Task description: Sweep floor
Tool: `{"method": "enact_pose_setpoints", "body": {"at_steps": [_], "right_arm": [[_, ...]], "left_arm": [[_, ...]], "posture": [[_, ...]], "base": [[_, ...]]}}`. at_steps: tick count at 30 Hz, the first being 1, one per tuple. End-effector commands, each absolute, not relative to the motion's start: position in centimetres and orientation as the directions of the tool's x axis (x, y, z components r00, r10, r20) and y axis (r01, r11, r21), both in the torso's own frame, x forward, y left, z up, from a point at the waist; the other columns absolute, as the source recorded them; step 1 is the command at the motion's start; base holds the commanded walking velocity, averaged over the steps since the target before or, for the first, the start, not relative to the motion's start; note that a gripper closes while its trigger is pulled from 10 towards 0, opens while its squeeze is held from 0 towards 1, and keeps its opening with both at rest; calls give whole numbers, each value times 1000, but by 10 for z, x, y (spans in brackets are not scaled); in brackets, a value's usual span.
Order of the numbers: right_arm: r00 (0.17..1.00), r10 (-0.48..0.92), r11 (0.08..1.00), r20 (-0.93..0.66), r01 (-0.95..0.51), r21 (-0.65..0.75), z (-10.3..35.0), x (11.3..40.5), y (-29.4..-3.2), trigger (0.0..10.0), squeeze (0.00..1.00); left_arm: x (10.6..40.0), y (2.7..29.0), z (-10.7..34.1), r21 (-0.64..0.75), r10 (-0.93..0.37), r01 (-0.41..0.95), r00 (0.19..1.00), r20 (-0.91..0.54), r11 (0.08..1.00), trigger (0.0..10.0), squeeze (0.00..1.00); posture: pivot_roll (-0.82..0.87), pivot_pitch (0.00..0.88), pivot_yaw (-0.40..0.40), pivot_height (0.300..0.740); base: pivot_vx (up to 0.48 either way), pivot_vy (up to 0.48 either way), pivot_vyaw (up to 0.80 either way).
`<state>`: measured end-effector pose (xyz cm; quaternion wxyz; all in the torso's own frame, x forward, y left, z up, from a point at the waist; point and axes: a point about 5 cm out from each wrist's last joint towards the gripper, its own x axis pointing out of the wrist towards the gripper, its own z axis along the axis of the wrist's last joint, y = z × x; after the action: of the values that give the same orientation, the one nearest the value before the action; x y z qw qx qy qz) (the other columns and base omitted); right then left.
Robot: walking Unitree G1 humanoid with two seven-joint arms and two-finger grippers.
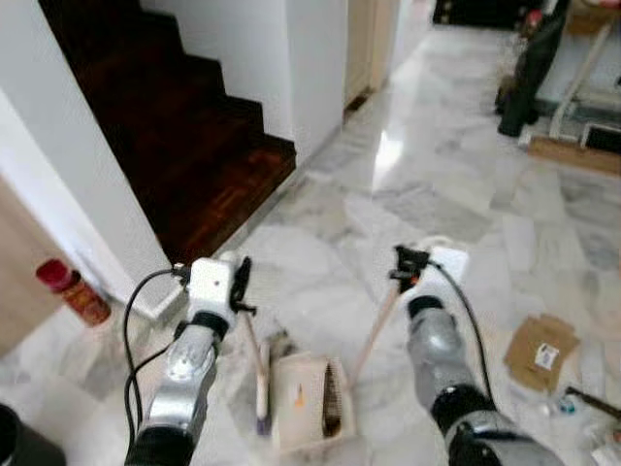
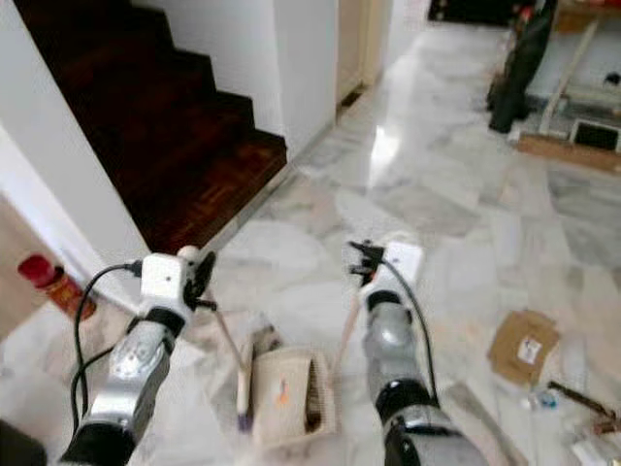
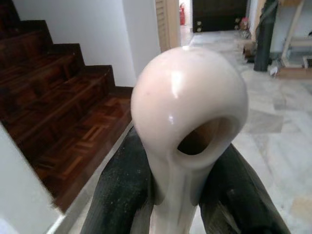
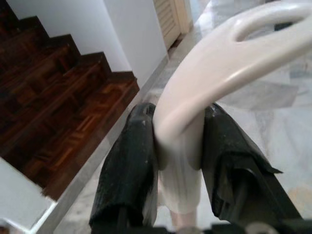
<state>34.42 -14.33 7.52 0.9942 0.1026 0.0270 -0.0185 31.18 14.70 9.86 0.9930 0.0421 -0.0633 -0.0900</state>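
Left gripper (image 3: 187,190) is clamped on the broom handle (image 1: 254,354); right gripper (image 4: 180,170) is clamped on the dustpan handle (image 1: 374,335). The dustpan (image 1: 309,400) sits on the marble floor (image 1: 427,175) between both arms, broom head just beside it. To sweep well: keep the pan lip flat and draw short strokes toward it, starting with the cardboard scrap (image 1: 539,351) on the right.

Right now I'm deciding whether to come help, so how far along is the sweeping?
Tools are picked up: the left gripper clamps the broom handle, the right gripper the dustpan handle. The dustpan rests on the floor. A cardboard scrap and litter nearby remain unswept.
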Motion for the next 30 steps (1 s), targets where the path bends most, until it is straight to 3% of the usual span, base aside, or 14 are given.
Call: {"method": "enact_pose_setpoints", "body": {"at_steps": [1,7,30], "right_arm": [[999,-42,971,-9,43,234,86,349,-143,10000,0],[999,-42,970,-12,44,238,86,349,-143,10000,0],[1000,-27,973,-6,27,231,88,350,-142,10000,0]], "left_arm": [[315,146,110,109,-190,174,968,162,979,10000,0],[315,145,110,107,-193,178,968,162,978,10000,0],[316,144,110,99,-183,169,969,165,981,10000,0]], "posture": [[-38,0,70,740],[-37,0,71,740],[-37,0,57,740]], "base": [[0,300,800],[0,301,800],[0,301,0]]}}
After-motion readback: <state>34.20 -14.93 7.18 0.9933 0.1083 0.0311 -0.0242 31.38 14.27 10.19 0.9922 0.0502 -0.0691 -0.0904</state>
